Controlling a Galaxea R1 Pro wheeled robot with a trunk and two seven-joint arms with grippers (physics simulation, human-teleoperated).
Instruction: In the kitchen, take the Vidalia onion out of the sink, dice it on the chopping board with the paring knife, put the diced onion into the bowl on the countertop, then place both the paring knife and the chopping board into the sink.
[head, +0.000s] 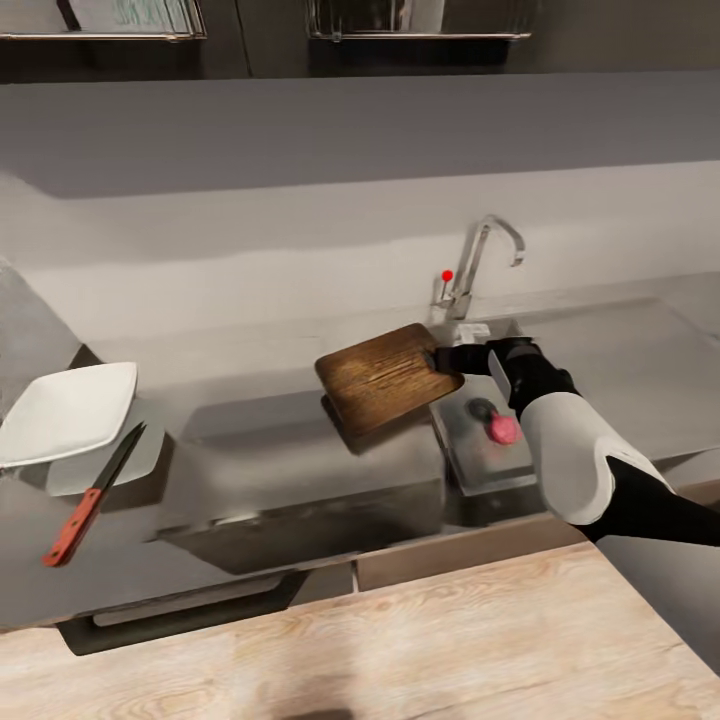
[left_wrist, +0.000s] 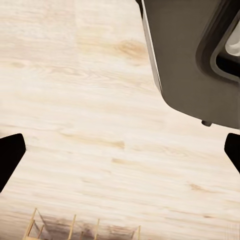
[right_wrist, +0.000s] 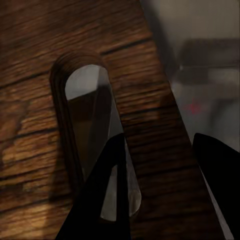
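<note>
R hand (head: 440, 360) grips tilted chopping board (head: 385, 375).

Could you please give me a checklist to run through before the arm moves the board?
1. Right pincer astride the board's edge, one finger through the slot: ok.
2. Grip closed firmly on the board: cannot tell.
3. Onion out of the sink: not ok, it lies in the basin, right by the board's near corner.
4. Knife within sight: ok, on the countertop beside the bowl.
5. Left pincer free: ok, open over the floor.
</note>
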